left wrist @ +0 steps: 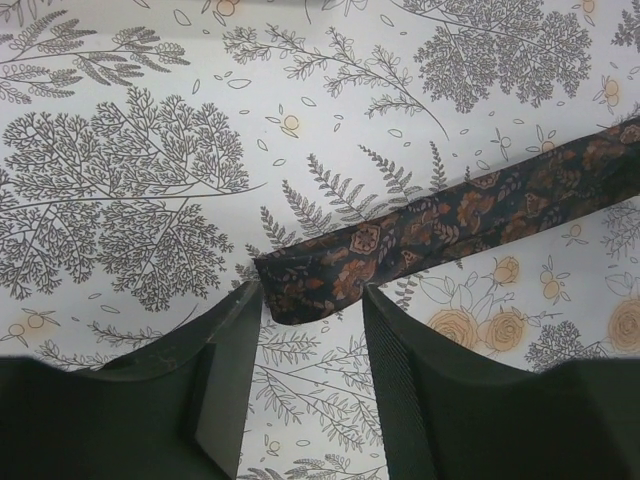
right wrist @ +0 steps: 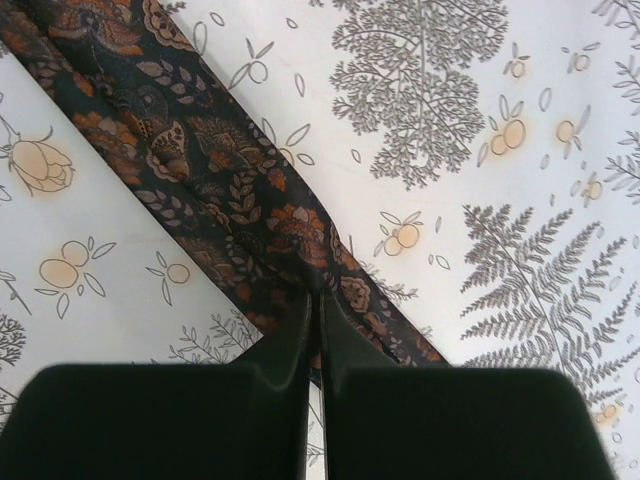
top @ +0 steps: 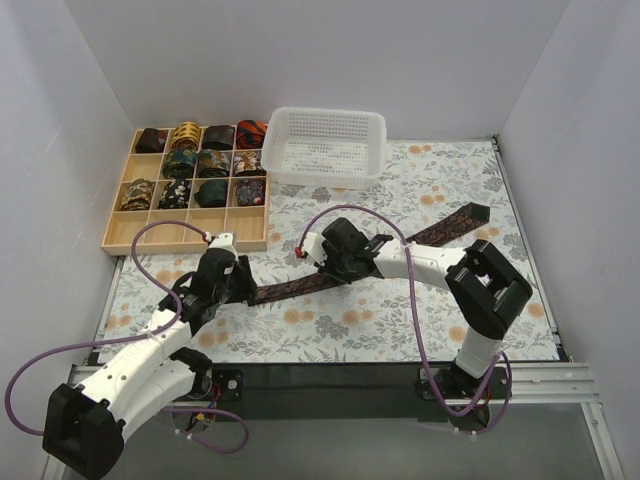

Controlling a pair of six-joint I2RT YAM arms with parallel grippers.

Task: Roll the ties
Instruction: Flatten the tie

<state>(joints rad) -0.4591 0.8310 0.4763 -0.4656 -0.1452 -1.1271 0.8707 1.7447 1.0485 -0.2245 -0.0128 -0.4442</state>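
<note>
We see the left tool (left wrist: pixel 312 292) apart around the narrow end of the dark floral necktie (left wrist: pixel 450 220); the right tool (right wrist: pixel 316 298) is clamped on its middle.

flat tie (top: pixel 300 286) x1, rolled ties (top: pixel 212 165) x11, tray (top: pixel 180 232) x1, basket (top: pixel 325 172) x1

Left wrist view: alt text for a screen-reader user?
The left tool, open, straddles the end of a dark floral-print tie lying flat on a botanical-print tablecloth; the tie runs off toward the upper right.
</note>
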